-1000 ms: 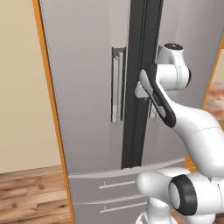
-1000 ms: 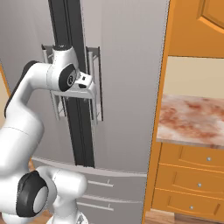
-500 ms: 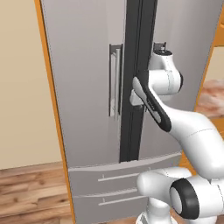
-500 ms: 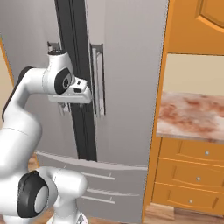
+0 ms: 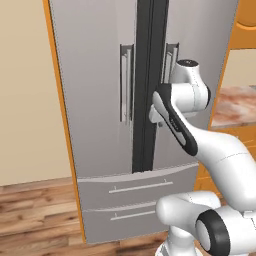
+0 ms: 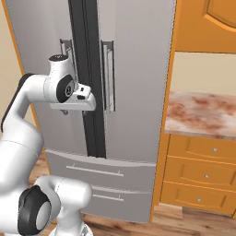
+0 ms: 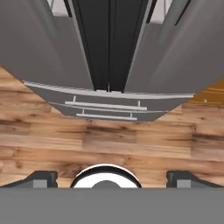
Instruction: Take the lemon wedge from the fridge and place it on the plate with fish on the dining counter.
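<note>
The fridge (image 5: 100,100) stands directly ahead of the claw (image 7: 112,178), a tall grey stainless unit with French doors, both shut; a black vertical strip (image 5: 149,85) marks the meeting edges of the doors, running from the top down to the drawers; one vertical bar handle (image 5: 125,82) sits on each door just beside that strip; two bottom drawers (image 5: 135,200) lie below the claw, each with a thin horizontal pull; no interior is visible, so the lemon wedge cannot be located. The claw hangs at handle height, close in front of the black strip, pointing downward; in the hand view its two dark fingertips (image 7: 41,178) stand wide apart at the lower edge with nothing between them, so the claw is fully spread and holds nothing; that view looks down the door fronts to the drawers and the wooden plank floor (image 7: 109,140). To one side of the claw, past the far door and seen in the right base view, is a desk (image 6: 203,113) of mottled reddish-brown and cream marble set on orange cabinets (image 6: 203,175) with three drawers; an orange cupboard (image 6: 207,23) hangs above it; a thin orange panel (image 5: 62,125) borders the fridge on the opposite side, against a beige wall.
</note>
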